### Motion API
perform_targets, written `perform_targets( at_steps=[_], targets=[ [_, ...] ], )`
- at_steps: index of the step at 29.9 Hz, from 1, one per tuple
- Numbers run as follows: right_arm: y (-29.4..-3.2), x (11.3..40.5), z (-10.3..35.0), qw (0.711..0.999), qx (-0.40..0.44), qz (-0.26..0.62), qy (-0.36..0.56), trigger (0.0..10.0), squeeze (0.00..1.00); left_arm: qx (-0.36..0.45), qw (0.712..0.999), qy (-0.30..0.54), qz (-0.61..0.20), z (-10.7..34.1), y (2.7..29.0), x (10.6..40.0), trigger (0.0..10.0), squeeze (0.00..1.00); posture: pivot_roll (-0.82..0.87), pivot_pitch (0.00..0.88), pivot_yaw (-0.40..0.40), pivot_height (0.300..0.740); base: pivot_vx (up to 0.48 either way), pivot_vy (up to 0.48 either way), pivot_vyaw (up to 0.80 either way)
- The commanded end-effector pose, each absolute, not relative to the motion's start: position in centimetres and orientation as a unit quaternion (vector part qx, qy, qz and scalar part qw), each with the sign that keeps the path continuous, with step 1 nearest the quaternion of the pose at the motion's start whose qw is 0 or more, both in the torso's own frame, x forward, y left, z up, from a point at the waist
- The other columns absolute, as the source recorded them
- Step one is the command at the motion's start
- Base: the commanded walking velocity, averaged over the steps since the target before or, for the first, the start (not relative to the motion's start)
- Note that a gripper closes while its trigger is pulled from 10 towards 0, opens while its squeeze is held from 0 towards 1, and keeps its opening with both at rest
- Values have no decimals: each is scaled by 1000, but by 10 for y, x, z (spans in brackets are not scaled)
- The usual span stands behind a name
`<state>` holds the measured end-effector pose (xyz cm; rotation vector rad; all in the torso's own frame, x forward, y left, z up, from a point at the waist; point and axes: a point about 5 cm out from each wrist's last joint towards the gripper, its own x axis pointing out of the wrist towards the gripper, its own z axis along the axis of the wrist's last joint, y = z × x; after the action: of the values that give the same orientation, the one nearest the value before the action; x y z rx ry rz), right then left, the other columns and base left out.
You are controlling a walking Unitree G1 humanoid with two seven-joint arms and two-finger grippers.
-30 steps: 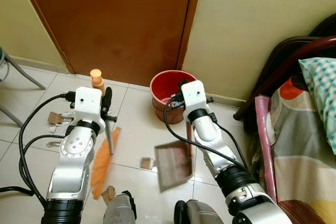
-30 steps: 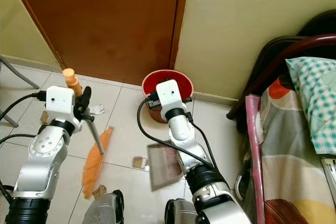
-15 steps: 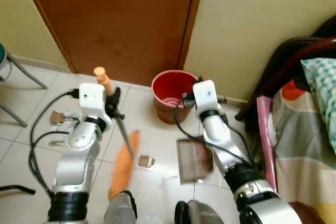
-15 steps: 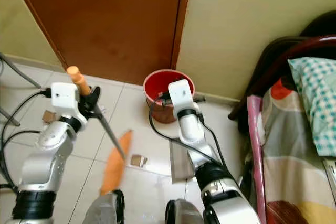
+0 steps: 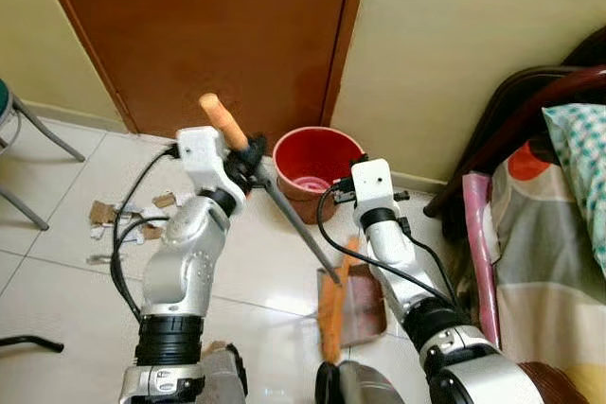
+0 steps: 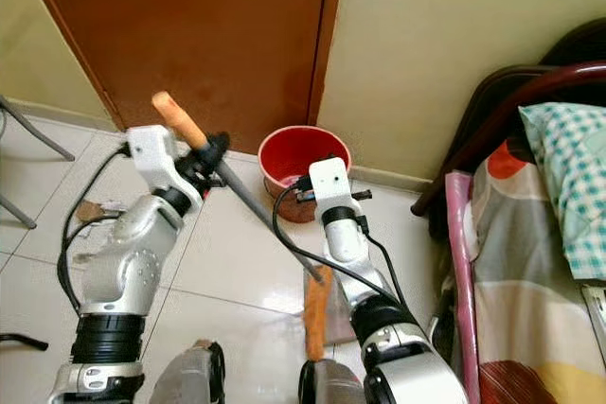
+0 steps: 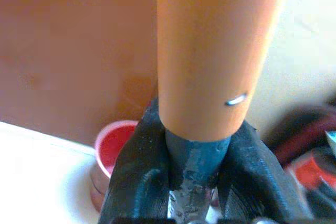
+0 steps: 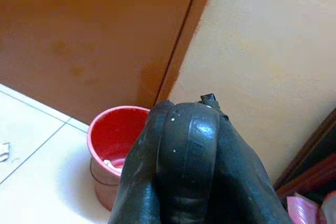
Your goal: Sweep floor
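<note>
My left gripper (image 5: 248, 153) is shut on the grey shaft of a broom, just below its orange handle (image 5: 220, 115). In the left wrist view the black fingers (image 7: 136, 182) clamp that shaft. The shaft slants down to the right, and the orange bristles (image 5: 333, 314) rest on a grey-brown dustpan (image 5: 367, 292) that lies low by my right arm. My right gripper (image 8: 189, 129) is shut on a rounded black handle, apparently the dustpan's. A red bucket (image 5: 312, 163) stands against the wall beyond the pan. Paper and cardboard scraps (image 5: 123, 219) lie on the white tiles at the left.
A brown door (image 5: 218, 35) and a yellow wall close off the far side. A bed with a patterned sheet (image 5: 540, 262) and a dark wooden frame (image 5: 492, 130) fills the right. A chair leg (image 5: 43, 134) and a black cable (image 5: 19, 340) are at the left.
The left arm has swung the broom to the right, and its bristles went from the floor at the left onto the dustpan. The dustpan dropped lower and shifted right. The cardboard piece between them is gone from sight.
</note>
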<state>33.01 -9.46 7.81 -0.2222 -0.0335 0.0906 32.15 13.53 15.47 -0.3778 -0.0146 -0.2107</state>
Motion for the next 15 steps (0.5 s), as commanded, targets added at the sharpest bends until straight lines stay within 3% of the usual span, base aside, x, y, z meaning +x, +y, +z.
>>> perform_targets(
  at_steps=[1,2,7,9,15],
  targets=[
    [-94,333,81,994,-96,44,-19,10000,0,-203,975,-52,-81,170,146,326,10000,0,58,116,-35,740,0,0,0],
    [-95,334,82,995,-85,43,-15,10000,0,-196,977,-66,-54,175,163,328,10000,0,61,115,-37,740,0,0,0],
    [-100,336,83,997,-73,36,-11,10000,0,-187,978,-83,-34,184,182,328,10000,0,64,114,-39,740,0,0,0],
    [-112,334,85,997,-69,25,-15,10000,0,-176,980,-96,-6,191,205,325,10000,0,68,115,-41,740,0,0,0],
    [-138,326,85,998,-56,-5,-20,10000,0,-142,988,-67,12,175,227,311,10000,0,68,115,-41,740,0,0,0]
  ],
)
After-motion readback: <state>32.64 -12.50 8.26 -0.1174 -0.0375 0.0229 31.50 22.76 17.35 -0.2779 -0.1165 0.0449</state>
